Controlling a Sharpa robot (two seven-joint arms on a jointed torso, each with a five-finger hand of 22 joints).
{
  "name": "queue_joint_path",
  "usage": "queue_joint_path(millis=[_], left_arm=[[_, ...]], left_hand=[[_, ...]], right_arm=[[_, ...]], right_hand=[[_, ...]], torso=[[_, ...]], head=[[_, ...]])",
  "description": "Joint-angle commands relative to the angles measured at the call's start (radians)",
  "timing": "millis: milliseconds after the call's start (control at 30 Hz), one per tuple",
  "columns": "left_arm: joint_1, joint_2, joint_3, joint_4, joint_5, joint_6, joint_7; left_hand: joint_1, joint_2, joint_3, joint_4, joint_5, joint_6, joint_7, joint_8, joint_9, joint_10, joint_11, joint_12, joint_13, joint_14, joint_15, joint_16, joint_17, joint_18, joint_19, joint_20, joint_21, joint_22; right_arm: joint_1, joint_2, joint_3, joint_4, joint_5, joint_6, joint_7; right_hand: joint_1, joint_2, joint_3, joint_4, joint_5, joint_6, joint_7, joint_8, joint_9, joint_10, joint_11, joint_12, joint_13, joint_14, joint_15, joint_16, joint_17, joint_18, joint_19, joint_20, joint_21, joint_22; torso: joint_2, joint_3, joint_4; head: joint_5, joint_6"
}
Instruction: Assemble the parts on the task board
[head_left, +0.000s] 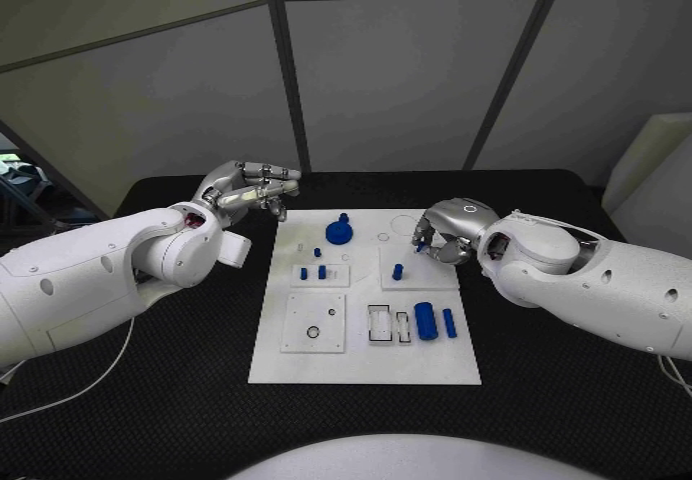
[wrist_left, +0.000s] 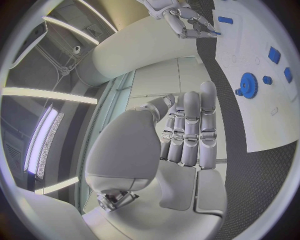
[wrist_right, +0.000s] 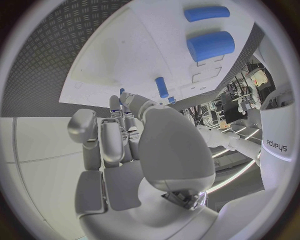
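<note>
White task board (head_left: 289, 368) lies flat mid-worktop. On it: blue gear (head_left: 339, 231) near far edge, small blue pegs (head_left: 313, 272) centre, thick cylinder (head_left: 426, 320) and thin pin (head_left: 449, 322) right side.

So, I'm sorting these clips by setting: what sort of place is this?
Probably a robotics lab or test cell: a black table ringed by plain grey partition panels, with a white task board of small blue parts set between two robot arms.

The black desk (head_left: 173, 400) carries the white task board (head_left: 361, 360), which lies flat at the desk's middle.
</note>
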Motion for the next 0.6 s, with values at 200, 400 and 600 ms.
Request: queue_joint_path(millis=[200,400,600], left_arm=[[-0.003,0.000,0.000,0.001,0.006,0.009,-0.011],[-0.004,0.004,0.000,0.001,0.006,0.012,-0.012],[-0.005,0.010,0.000,0.002,0.006,0.014,-0.012]], left_hand=[[-0.002,0.006,-0.002,-0.004,-0.004,-0.012,0.003,-0.005,-0.001,-0.013,0.000,0.009,0.002,-0.003,0.005,-0.004,-0.003,-0.014,-0.007,0.002,-0.004,-0.001],[-0.003,0.006,-0.003,-0.004,-0.005,-0.014,0.003,-0.005,-0.001,-0.015,0.001,0.010,0.003,-0.003,0.005,-0.003,-0.004,-0.014,-0.007,0.003,-0.004,-0.001],[-0.003,0.006,-0.003,-0.004,-0.005,-0.014,0.003,-0.005,-0.001,-0.016,0.001,0.011,0.003,-0.004,0.006,-0.003,-0.004,-0.014,-0.007,0.003,-0.005,-0.001]], right_arm=[[0.002,-0.038,0.027,0.102,0.074,-0.081,0.005],[0.002,-0.042,0.040,0.183,0.102,-0.085,0.010],[0.003,0.003,0.041,0.216,0.117,-0.046,0.011]], right_hand=[[-0.006,0.006,0.000,-0.004,0.004,0.003,0.005,0.000,-0.001,0.003,0.002,-0.005,-0.001,0.056,-0.004,0.005,0.002,-0.018,0.006,-0.002,0.006,0.003],[-0.007,0.005,0.000,-0.005,0.006,0.004,0.005,0.000,-0.001,0.004,0.002,-0.006,-0.001,0.056,-0.004,0.008,0.003,-0.019,0.006,-0.001,0.008,0.006],[-0.010,0.005,0.000,-0.006,0.001,0.005,0.005,0.000,-0.001,0.005,0.002,-0.007,-0.001,0.056,-0.004,0.008,0.001,-0.019,0.005,-0.001,0.009,0.006]], torso=[[0.002,-0.0010,-0.0004],[0.001,-0.0019,0.0019],[0.002,-0.0031,0.0021]], head=[[0.009,0.000],[0.016,-0.001],[0.034,-0.007]])
